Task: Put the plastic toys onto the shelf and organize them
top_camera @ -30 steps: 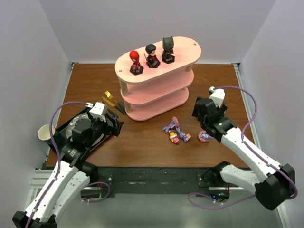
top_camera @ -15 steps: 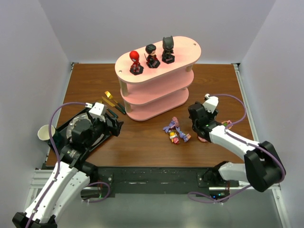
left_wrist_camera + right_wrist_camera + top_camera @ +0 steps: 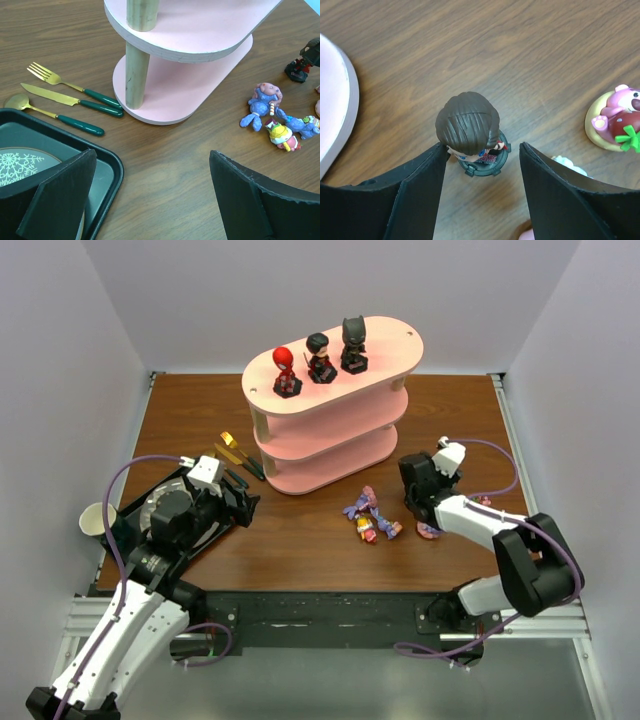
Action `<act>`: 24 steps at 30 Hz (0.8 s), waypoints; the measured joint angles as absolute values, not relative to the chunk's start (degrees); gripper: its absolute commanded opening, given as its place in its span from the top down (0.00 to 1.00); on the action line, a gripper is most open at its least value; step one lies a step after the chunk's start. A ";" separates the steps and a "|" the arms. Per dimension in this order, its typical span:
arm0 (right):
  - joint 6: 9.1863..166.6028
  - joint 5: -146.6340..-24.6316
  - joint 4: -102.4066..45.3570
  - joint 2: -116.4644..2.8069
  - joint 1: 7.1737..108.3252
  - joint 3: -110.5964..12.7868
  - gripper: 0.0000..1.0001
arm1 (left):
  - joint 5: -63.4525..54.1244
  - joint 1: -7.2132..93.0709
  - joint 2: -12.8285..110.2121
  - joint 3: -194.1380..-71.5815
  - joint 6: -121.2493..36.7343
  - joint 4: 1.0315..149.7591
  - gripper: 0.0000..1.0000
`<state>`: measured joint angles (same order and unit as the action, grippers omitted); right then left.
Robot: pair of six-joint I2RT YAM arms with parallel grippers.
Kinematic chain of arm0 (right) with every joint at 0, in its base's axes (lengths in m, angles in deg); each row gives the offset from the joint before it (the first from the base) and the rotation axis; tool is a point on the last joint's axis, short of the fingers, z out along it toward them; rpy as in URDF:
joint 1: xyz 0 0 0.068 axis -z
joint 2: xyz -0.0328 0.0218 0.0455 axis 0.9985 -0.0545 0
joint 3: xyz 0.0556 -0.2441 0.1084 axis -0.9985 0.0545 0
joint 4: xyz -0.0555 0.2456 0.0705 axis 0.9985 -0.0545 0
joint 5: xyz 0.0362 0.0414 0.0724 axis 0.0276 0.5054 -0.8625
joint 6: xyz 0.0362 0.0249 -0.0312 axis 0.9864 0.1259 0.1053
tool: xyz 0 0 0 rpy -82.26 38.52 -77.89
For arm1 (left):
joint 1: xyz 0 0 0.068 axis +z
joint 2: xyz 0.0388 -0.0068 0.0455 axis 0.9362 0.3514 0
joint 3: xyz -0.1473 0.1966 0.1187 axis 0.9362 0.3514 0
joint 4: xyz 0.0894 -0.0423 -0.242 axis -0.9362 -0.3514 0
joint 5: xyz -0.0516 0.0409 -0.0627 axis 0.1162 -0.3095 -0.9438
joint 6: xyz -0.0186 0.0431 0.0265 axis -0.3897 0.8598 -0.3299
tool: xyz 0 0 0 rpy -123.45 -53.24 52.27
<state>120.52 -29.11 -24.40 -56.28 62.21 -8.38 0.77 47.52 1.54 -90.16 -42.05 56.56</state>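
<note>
Three figures (image 3: 320, 357) atop shelf (image 3: 392, 346); small toys (image 3: 370, 518) before it

both arms wore white shells over black joint housings, the left arm (image 3: 138, 625) and the right arm (image 3: 480, 523) alike, each with a small white camera block (image 3: 205, 472) near the wrist. a thin lavender cable (image 3: 110, 510) looped loosely along each arm down to the black base rail (image 3: 320, 618), where a tiny green light seemed to glow, though it was too small to be sure. seen from the wrists, the fingers (image 3: 55, 200) were broad matte-black wedges with slightly rough edges.
</note>
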 measured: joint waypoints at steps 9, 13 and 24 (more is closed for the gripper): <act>120.65 -29.59 -22.17 -58.90 63.17 -8.80 0.53 | 0.79 47.52 1.56 -90.16 -42.05 56.56 0.00; 120.63 -29.59 -21.93 -59.10 63.26 -8.95 0.66 | 0.77 47.52 1.56 -90.16 -42.05 56.56 0.00; 120.11 -30.03 -23.13 -57.39 63.28 -9.00 0.87 | 0.77 47.52 1.56 -90.16 -42.05 56.56 0.00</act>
